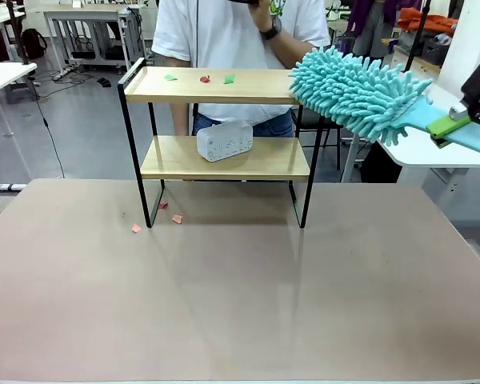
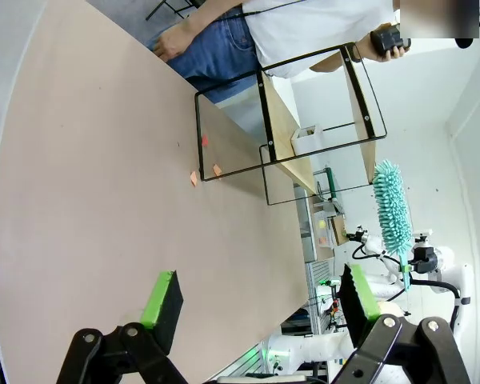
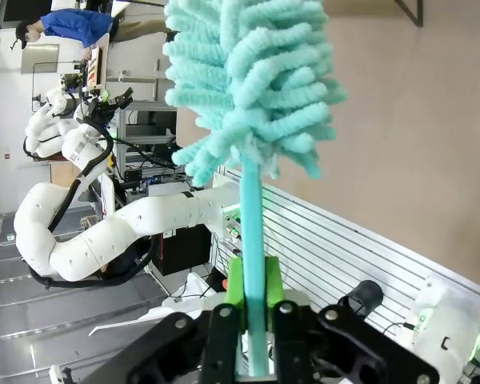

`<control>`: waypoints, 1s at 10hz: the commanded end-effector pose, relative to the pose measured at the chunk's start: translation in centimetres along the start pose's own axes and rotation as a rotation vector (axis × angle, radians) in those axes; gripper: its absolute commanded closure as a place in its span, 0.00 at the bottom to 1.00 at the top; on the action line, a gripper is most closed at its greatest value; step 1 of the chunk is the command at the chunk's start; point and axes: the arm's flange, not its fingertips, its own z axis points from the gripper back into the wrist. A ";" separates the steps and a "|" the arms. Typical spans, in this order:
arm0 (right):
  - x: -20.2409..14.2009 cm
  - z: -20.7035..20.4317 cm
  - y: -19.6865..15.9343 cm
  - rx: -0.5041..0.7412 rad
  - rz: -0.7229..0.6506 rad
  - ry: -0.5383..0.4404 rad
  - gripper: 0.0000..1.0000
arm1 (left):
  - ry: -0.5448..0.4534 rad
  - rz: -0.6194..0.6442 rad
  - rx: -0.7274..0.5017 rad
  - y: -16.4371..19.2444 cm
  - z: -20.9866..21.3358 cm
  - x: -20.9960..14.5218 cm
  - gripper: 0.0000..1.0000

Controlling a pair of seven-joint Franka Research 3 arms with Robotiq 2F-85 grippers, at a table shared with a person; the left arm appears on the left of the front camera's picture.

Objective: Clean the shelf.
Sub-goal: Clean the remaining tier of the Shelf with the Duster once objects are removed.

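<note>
While my right hand (image 3: 252, 320) clamps the duster (image 1: 352, 92) at the top board of the shelf (image 1: 256, 86), at the table's (image 1: 240, 304) far side, my left hand (image 2: 260, 292) hangs released. Next step, as I judge it: sweep the scraps (image 1: 206, 78) leftward.

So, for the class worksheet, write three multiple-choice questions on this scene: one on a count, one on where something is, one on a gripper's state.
1. How many paper scraps lie on the top board of the shelf?
A. three
B. one
C. six

2. Where does the white box stand?
A. on the top board
B. in a basket
C. on the lower board

3. What state is the right gripper in?
A. open and empty
B. shut on the duster
C. shut on the white box

Answers:
1 A, since a green, a red and another green scrap lie there.
2 C, since it sits on the lower board under the top one.
3 B, since its jaws clamp the duster's teal handle.
</note>
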 end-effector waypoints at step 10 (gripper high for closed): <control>11.2 -4.6 14.4 -0.321 -0.072 -0.236 0.88 | -0.013 -0.027 -0.021 0.0 0.0 0.0 0.00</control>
